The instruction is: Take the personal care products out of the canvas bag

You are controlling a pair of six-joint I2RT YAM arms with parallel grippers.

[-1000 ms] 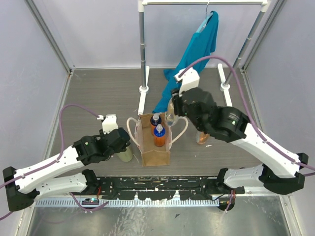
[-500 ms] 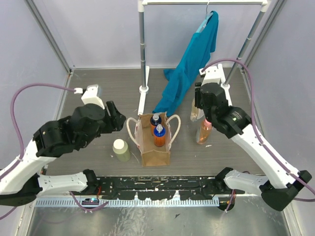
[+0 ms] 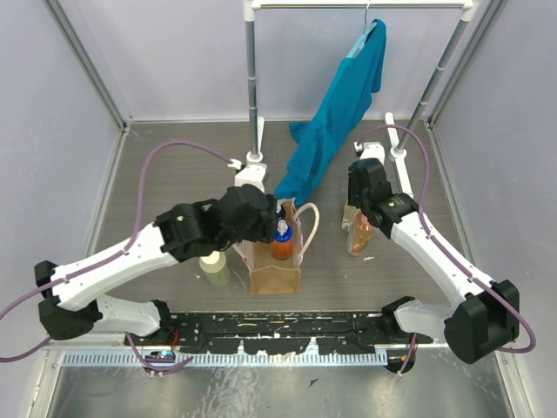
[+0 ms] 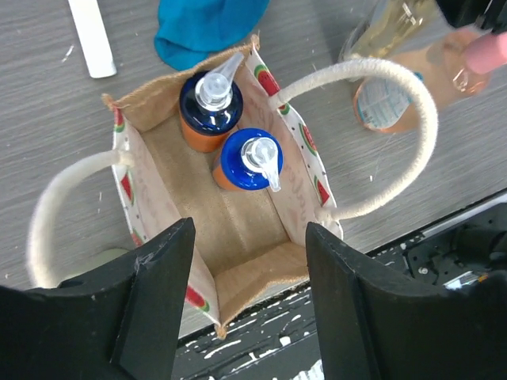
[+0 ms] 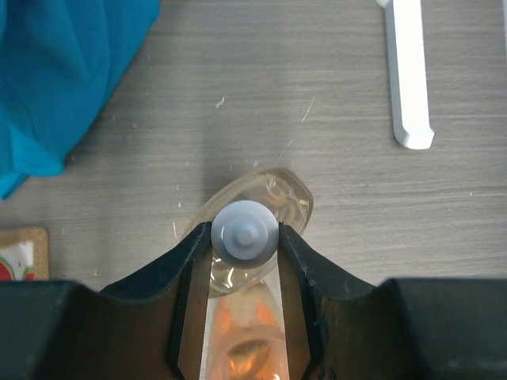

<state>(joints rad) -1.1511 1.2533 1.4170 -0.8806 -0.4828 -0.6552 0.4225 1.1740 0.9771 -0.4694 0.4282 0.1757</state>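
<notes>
The tan canvas bag (image 3: 277,277) stands upright at centre, its mouth open in the left wrist view (image 4: 178,178). Two blue pump bottles (image 4: 247,161) (image 4: 210,99) with orange bodies stand at its far end. My left gripper (image 4: 248,237) hovers open and empty above the bag's mouth (image 3: 266,223). My right gripper (image 5: 245,233) is shut on the grey-white cap of a clear pale bottle (image 5: 273,194), right of the bag (image 3: 347,212). An amber bottle with a pink cap (image 3: 359,235) stands beside it. A pale yellow-green bottle (image 3: 215,266) stands left of the bag.
A teal garment (image 3: 339,104) hangs from a white rack (image 3: 253,87) behind the bag, its hem on the table (image 5: 55,79). A white rack foot (image 5: 408,71) lies beyond the clear bottle. A black rail (image 3: 278,326) runs along the near edge.
My left arm swung from the left side to above the bag's mouth. My right gripper carried the clear bottle from the bag rightward and down beside the amber bottle.
</notes>
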